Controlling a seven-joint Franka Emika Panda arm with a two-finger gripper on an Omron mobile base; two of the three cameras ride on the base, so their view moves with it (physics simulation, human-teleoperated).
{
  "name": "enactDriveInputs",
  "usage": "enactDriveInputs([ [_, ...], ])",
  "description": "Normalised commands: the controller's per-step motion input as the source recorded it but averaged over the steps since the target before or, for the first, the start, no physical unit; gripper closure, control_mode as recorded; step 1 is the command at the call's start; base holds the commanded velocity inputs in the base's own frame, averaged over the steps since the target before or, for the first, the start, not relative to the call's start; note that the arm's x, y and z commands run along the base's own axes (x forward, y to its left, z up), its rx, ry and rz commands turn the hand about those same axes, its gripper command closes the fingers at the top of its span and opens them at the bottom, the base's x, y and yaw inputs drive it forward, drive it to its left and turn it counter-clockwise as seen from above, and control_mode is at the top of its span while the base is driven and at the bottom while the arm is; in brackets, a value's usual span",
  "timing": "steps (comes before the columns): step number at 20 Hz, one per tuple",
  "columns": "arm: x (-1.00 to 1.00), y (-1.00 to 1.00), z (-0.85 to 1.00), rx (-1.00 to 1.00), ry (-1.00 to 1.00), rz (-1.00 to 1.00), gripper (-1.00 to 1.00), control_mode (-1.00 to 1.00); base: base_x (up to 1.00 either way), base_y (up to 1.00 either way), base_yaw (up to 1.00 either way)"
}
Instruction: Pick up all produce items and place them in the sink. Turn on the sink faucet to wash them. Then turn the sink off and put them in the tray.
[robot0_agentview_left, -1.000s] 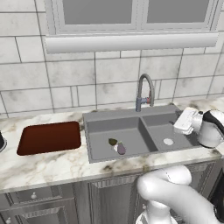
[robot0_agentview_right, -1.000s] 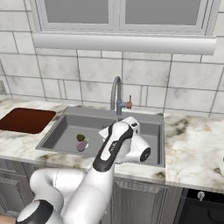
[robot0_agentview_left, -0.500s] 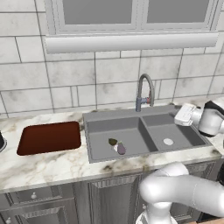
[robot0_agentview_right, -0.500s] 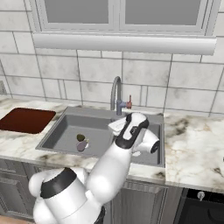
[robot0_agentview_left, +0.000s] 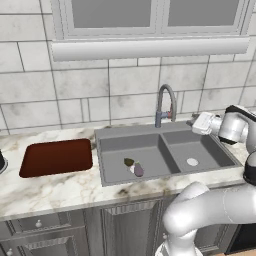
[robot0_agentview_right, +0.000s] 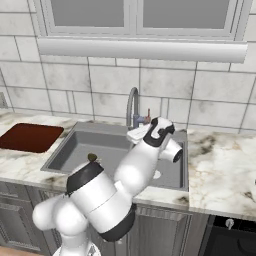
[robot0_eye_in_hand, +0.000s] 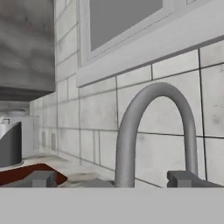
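A small purple eggplant (robot0_agentview_left: 139, 171) and a darker olive-brown roundish item (robot0_agentview_left: 128, 162) lie together in the left basin of the grey sink (robot0_agentview_left: 200, 142). The olive-brown item (robot0_agentview_right: 92, 157) peeks out above my arm in the right base view. The gooseneck sink faucet (robot0_agentview_left: 165, 103) stands behind the divider. My gripper (robot0_agentview_left: 196, 125) hovers open above the right basin, just right of the faucet and level with its lower stem. In the hand view the faucet (robot0_eye_in_hand: 131, 127) arches straight ahead between my fingertips (robot0_eye_in_hand: 41, 178), untouched. The reddish-brown tray (robot0_agentview_left: 57, 156) rests on the counter left of the sink.
A tiled wall and a jutting window ledge (robot0_agentview_left: 150, 49) rise close behind the faucet. A dark grey cylindrical vessel (robot0_eye_in_hand: 9, 144) stands beyond the tray. Marble counter (robot0_agentview_right: 220, 165) extends to the right of the sink.
My hand has risen from over the sink's right edge and swung left toward the faucet. The jaws have stayed open, and the produce has not moved.
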Motion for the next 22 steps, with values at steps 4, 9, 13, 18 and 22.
enactDriveInputs([
  [4,0.43,0.00,0.00,0.00,-0.03,0.10,-1.00,-1.00,0.00,0.00,0.00],
  [9,0.51,0.00,0.00,0.00,-0.01,0.11,-1.00,-1.00,0.00,0.00,0.00],
  [13,0.52,0.00,0.00,0.00,-0.01,0.11,-1.00,-1.00,0.00,0.00,0.00],
  [18,0.46,-0.08,0.00,0.00,-0.01,0.11,-1.00,-1.00,0.00,0.00,0.00],
  [22,0.41,-0.12,0.00,0.00,0.00,0.09,-1.00,-1.00,0.00,0.00,0.00],
])
